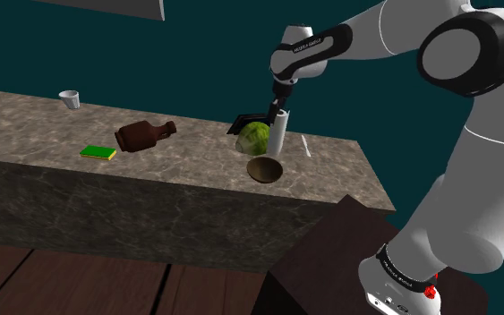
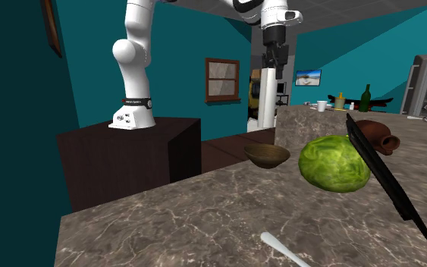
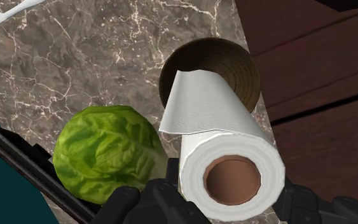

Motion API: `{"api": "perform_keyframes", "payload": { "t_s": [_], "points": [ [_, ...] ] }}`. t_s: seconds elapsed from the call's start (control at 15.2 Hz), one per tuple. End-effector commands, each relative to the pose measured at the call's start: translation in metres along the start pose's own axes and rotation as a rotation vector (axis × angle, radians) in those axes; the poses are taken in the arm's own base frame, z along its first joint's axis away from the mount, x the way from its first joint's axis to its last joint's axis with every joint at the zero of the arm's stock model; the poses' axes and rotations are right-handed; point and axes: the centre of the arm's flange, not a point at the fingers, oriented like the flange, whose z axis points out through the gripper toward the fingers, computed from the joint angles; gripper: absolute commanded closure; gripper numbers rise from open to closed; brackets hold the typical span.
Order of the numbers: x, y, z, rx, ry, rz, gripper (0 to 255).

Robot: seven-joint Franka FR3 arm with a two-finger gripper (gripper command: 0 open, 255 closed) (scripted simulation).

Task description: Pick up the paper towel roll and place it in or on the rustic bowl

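White paper towel roll (image 3: 228,159) — brown core, one loose flap — clasped between the black fingers (image 3: 161,203).

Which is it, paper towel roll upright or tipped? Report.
Upright. In the shoulder view the paper towel roll stands vertical under the gripper; the wrist view looks straight down its hollow core, with the fingers clasping it.
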Motion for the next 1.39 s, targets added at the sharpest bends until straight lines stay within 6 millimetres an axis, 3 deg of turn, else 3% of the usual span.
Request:
{"api": "perform_keyframes", "payload": {
  "t_s": [0.0, 0.99, 1.32],
  "points": [
    [-0.001, 0.0, 0.011, 0.0, 0.0, 0.0, 255],
    [-0.005, -0.004, 0.09, 0.0, 0.0, 0.0, 255],
    [-0.006, -0.004, 0.092, 0.0, 0.0, 0.0, 255]
  ]
}}
